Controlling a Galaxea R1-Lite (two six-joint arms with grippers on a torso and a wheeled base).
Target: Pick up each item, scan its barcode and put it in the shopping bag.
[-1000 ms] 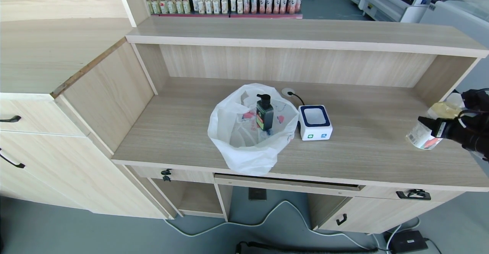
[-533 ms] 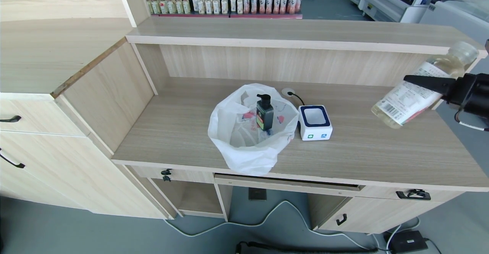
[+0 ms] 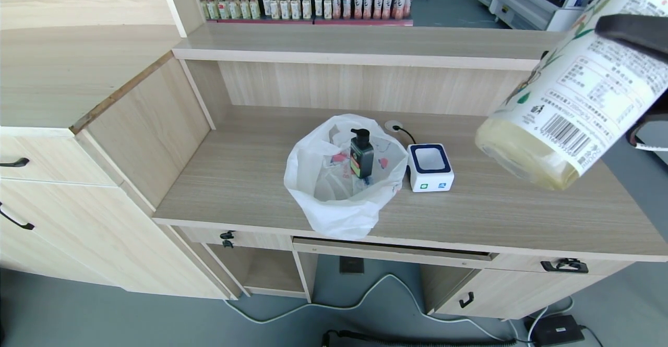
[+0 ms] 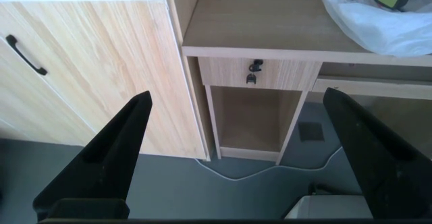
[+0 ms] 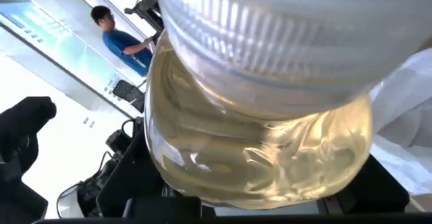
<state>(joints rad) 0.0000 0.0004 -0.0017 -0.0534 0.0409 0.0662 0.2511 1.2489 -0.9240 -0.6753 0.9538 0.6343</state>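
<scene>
My right tool (image 3: 632,36), clamped on the bottle (image 3: 574,102), has raised it at 2 o'clock, barcode (image 3: 570,132) showing; scanning comes next. Left tool (image 4: 236,96) gapes empty.

Pale-yellow drink bottle (image 3: 574,102) w/ white label, black barcode; white shopping bag (image 3: 339,206); black pump bottle (image 3: 361,156); white navy-rimmed scanner (image 3: 431,179); light woodgrain surface (image 3: 245,180).

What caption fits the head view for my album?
Right gripper holds a tilted bottle, barcode showing; scanner and shopping bag sit on the counter.
</scene>
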